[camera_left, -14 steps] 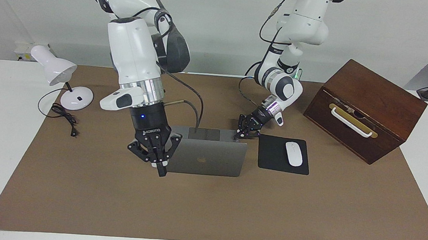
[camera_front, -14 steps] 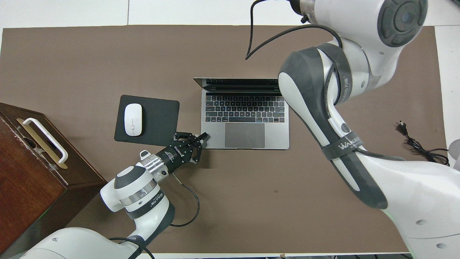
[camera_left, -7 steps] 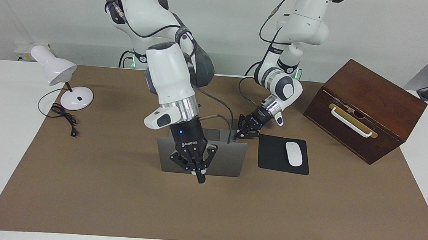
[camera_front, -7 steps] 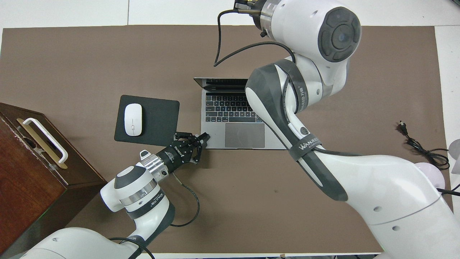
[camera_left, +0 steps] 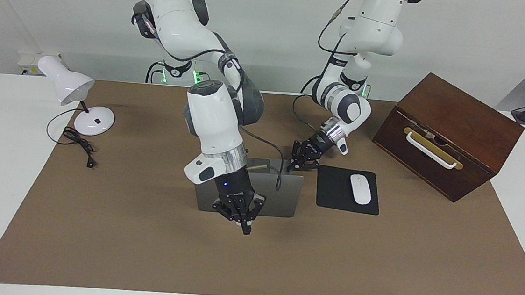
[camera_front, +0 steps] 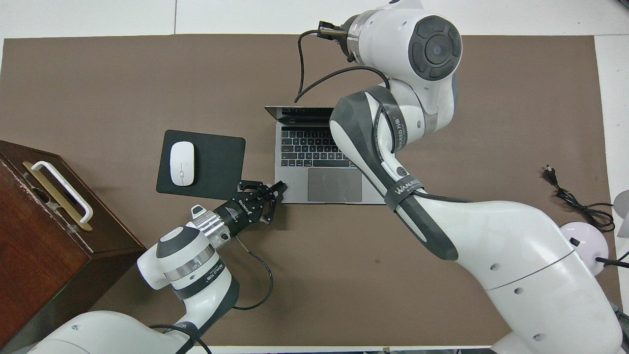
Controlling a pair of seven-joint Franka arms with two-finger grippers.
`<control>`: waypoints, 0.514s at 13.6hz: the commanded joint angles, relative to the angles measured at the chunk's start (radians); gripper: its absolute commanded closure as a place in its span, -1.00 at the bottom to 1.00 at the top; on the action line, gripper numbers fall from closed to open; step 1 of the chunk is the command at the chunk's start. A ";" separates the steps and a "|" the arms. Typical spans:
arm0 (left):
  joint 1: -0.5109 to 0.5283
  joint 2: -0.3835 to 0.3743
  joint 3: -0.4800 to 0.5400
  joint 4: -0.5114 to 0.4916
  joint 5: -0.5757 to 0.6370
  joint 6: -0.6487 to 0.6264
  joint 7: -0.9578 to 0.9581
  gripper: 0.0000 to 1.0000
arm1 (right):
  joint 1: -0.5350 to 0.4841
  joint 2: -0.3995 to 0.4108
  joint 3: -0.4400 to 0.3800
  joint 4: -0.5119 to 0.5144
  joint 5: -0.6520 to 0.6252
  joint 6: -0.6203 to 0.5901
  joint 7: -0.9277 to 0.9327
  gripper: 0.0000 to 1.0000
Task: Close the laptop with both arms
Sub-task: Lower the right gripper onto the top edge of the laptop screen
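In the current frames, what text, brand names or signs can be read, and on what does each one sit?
"ROBOTIQ": on the body of the left end effector, by the laptop's corner.
"WANJEE" plus further characters: on the strap around the right arm; the rest is unclear.
Apple logo: not visible now; the right end effector covers the lid.
Keyboard legends: too small to read.

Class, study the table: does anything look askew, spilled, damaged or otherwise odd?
Only the wooden box stands out: it sits tilted and skewed. The laptop lies square beside the mouse pad; nothing is spilled or damaged.
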 commanded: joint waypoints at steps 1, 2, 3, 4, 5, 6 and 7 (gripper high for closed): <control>-0.031 0.038 0.012 0.021 -0.024 0.037 0.019 1.00 | 0.019 -0.006 0.000 0.016 0.005 -0.043 0.039 1.00; -0.031 0.038 0.012 0.021 -0.024 0.037 0.019 1.00 | 0.019 -0.016 0.001 0.010 0.005 -0.058 0.041 1.00; -0.030 0.038 0.012 0.021 -0.024 0.039 0.019 1.00 | 0.021 -0.018 0.001 0.006 0.005 -0.067 0.041 1.00; -0.030 0.038 0.012 0.021 -0.024 0.040 0.019 1.00 | 0.022 -0.018 0.001 -0.004 0.004 -0.067 0.041 1.00; -0.030 0.038 0.012 0.021 -0.025 0.040 0.019 1.00 | 0.025 -0.019 0.001 -0.017 0.004 -0.067 0.045 1.00; -0.030 0.038 0.012 0.021 -0.025 0.040 0.019 1.00 | 0.029 -0.019 0.001 -0.030 0.002 -0.066 0.050 1.00; -0.030 0.038 0.010 0.021 -0.025 0.040 0.019 1.00 | 0.032 -0.019 0.001 -0.039 0.002 -0.066 0.056 1.00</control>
